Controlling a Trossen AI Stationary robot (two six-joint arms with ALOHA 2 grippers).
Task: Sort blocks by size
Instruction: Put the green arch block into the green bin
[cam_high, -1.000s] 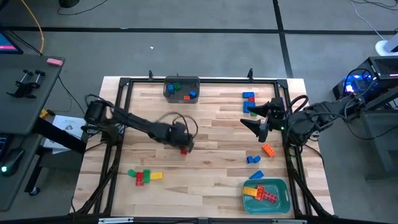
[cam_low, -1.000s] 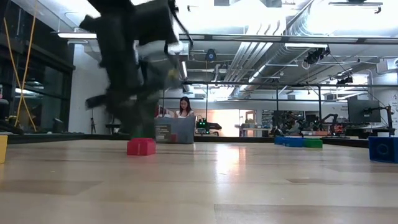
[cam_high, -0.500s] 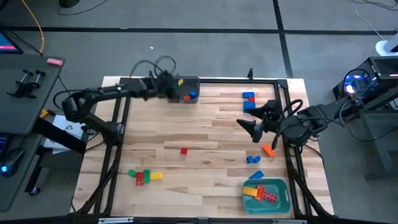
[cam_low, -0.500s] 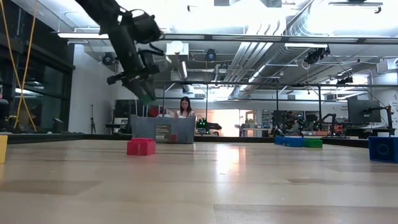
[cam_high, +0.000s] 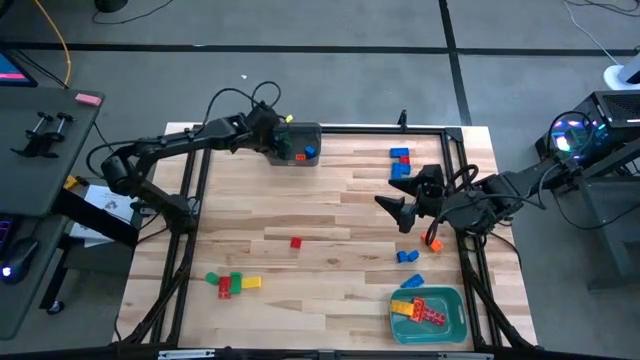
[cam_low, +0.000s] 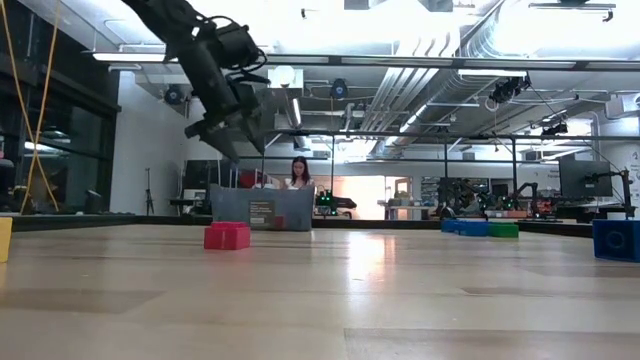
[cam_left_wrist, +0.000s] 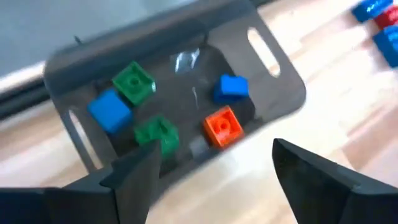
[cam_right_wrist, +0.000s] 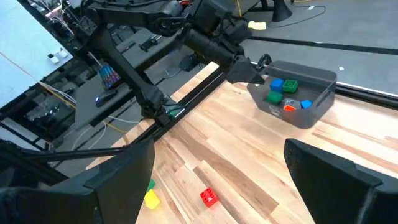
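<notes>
Blocks (cam_left_wrist: 222, 125): small squarish ones are collected in the grey bin (cam_left_wrist: 273, 68); left gripper (cam_left_wrist: 211, 171) is held over it, fingers spread, nothing pinched. Right gripper (cam_high: 392, 209) is held mid-tabletop, fingers spread.

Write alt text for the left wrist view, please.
The left gripper, fingers open and empty, hangs over a dark grey plastic bin holding five small studded plastic bricks: two green, two blue and one orange-red. The bin sits on a light wooden table, with more blue and red bricks at the frame's edge.
</notes>
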